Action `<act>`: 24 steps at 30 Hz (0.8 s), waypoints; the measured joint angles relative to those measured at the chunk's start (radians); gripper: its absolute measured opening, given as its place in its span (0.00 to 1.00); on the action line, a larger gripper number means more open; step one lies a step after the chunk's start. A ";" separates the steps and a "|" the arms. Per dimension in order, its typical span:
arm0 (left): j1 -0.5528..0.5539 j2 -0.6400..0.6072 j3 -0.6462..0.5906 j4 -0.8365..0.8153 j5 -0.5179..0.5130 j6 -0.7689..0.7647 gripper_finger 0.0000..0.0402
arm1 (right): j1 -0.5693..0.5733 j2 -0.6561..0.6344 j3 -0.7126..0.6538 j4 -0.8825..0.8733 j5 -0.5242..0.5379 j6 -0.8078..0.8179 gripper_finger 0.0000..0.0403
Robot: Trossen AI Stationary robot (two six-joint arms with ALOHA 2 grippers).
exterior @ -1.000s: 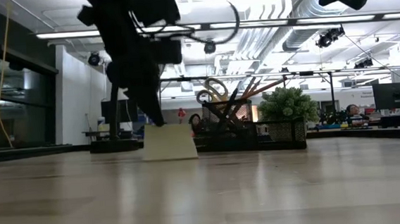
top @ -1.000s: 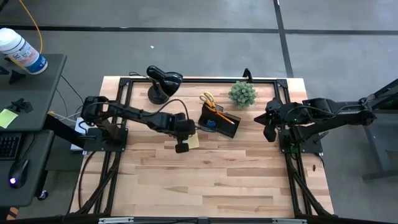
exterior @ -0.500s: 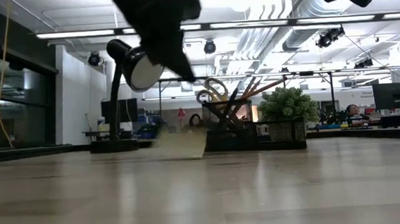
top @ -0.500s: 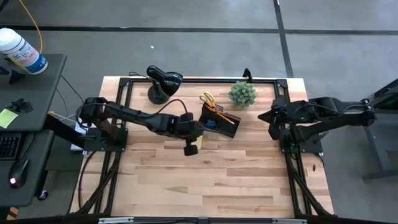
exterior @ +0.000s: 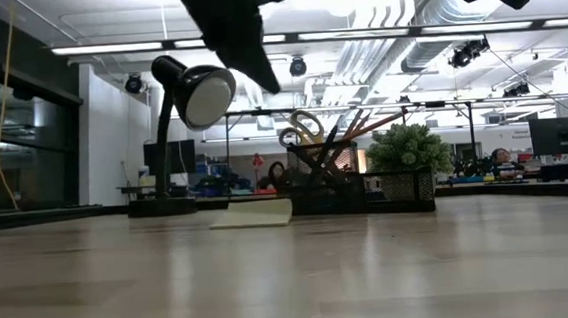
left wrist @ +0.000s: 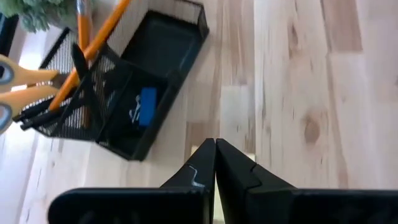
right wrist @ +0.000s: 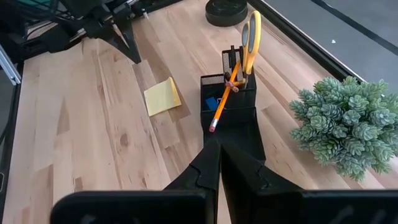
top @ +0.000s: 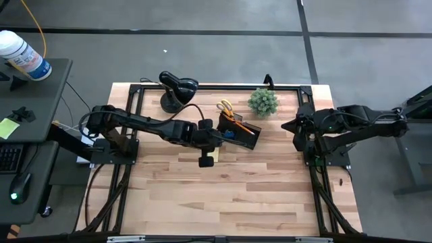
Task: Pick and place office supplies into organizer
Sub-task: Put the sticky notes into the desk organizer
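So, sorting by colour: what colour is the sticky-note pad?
Yellow; the sticky-note pad shows best in the right wrist view.

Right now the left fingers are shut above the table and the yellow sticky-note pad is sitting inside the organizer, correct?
Not quite. The left gripper is shut above the table, but the yellow sticky-note pad is not inside the organizer. It lies flat on the wooden table beside it, as the right wrist view shows.

Overhead view straight down, low view level across table, wrist views close, all sharing organizer (top: 237,128)
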 joint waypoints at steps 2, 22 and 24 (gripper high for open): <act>0.000 0.000 0.000 -0.025 0.000 0.015 0.00 | 0.000 0.000 0.000 0.000 0.000 -0.004 0.03; 0.111 0.190 -0.001 -0.039 0.160 0.206 0.41 | 0.000 0.000 0.000 0.008 -0.013 -0.004 0.03; 0.120 0.204 -0.001 -0.039 0.173 0.232 0.47 | 0.000 0.000 0.000 0.008 -0.013 -0.004 0.03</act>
